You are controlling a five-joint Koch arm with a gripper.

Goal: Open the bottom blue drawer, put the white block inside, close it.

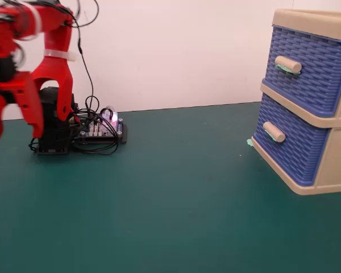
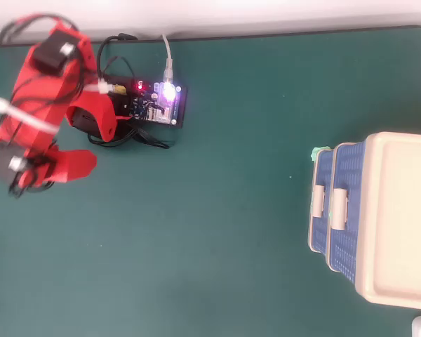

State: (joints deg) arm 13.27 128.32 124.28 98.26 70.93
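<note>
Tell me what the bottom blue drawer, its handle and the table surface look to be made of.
The bottom blue drawer looks like moulded plastic: its basket-weave relief is regular and slightly glossy, not real wicker. Its handle is a smooth beige cylinder, probably plastic like the cabinet frame. The table surface appears to be a matte dark green mat, possibly rubber or vinyl; the pictures do not settle which.

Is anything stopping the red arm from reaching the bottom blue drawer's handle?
Probably not. Only bare green mat lies between the gripper and the bottom blue drawer, whose handle faces the arm. It is far off, though.
</note>
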